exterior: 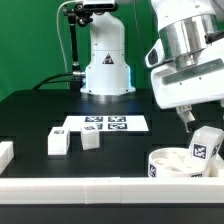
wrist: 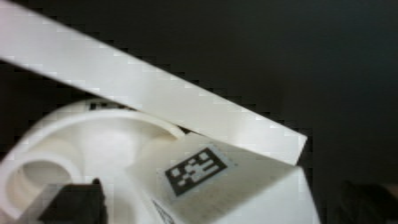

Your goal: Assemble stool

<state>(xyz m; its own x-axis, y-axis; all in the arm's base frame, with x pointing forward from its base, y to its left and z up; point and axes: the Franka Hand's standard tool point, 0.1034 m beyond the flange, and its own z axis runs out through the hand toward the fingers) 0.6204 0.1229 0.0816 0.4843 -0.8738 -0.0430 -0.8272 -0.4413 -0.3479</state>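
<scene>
- My fingers [exterior: 185, 118] hang low on the exterior view's right side of the black desk [exterior: 30, 120], just above the round white seat [exterior: 170, 163].
- The seat rests on the desk close to the near edge, hollow side up, with a tag on its wall.
- A tilted leg [exterior: 206, 148] stands at the seat's rim on the exterior view's right. Its tag faces the camera and its upper end is just beside the fingers.
- The fingers are open, not clenched on the tilted leg.
- In the wrist view the seat [wrist: 63, 150] and the tilted leg [wrist: 222, 172] sit right against each other, and the leg's tag is plain to see.
- Behind them in that view a long white rail [wrist: 160, 75] crosses the frame diagonally over the dark desk.
- A second leg [exterior: 58, 142] and a third leg [exterior: 90, 138] lie near each other mid-desk, not touching. They are well apart from the seat, on the exterior view's left of it.
- The marker board [exterior: 105, 125] lies flat just behind those two legs.
- In the exterior view the rail [exterior: 90, 190] runs along the desk's near edge, just in front of the seat.
- The arm's white base [exterior: 105, 65] stands at the back.
</scene>
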